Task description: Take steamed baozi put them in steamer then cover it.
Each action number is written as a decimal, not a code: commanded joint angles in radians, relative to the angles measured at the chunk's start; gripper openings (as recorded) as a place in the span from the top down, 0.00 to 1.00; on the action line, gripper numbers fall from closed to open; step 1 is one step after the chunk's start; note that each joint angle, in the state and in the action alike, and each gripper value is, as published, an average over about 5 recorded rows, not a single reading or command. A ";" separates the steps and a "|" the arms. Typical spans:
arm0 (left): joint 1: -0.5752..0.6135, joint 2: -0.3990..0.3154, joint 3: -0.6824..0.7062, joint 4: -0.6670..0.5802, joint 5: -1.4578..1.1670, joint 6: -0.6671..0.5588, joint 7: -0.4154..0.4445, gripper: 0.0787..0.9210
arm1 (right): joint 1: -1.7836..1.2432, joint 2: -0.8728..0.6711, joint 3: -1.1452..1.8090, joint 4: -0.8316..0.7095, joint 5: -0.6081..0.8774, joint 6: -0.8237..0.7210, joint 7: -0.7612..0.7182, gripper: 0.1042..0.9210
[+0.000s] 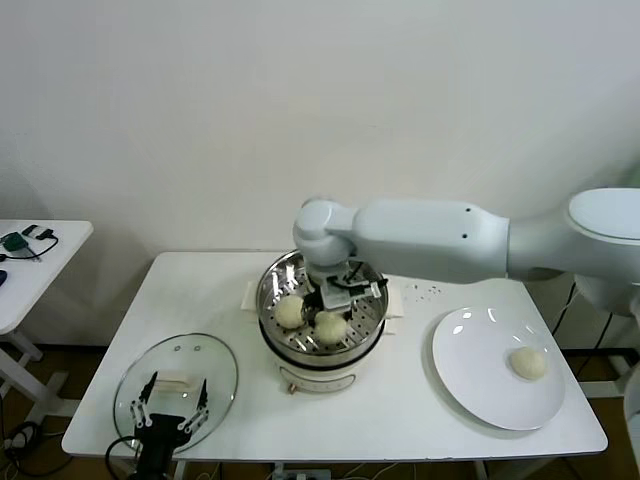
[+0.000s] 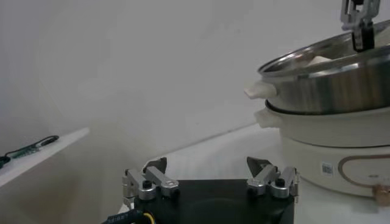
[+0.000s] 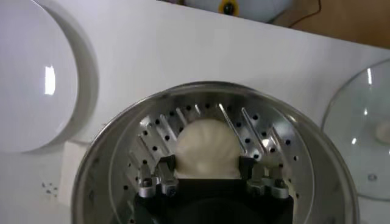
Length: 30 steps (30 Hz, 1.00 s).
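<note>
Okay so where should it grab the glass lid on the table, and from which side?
Take the cover by its flat white handle at the centre, coming straight down from above. The lid lies flat on the table, handle up, so its rim gives little to pinch. The open left gripper is nearest.

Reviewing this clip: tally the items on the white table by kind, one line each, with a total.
Baozi: 3, two in the steamer and one on the plate
Steamer: 1
Glass lid: 1
White plate: 1
Total: 6
</note>
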 commanded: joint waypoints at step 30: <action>-0.005 0.000 0.010 -0.015 0.004 0.006 0.003 0.12 | 0.331 -0.436 -0.186 0.058 0.499 -0.703 0.373 0.12</action>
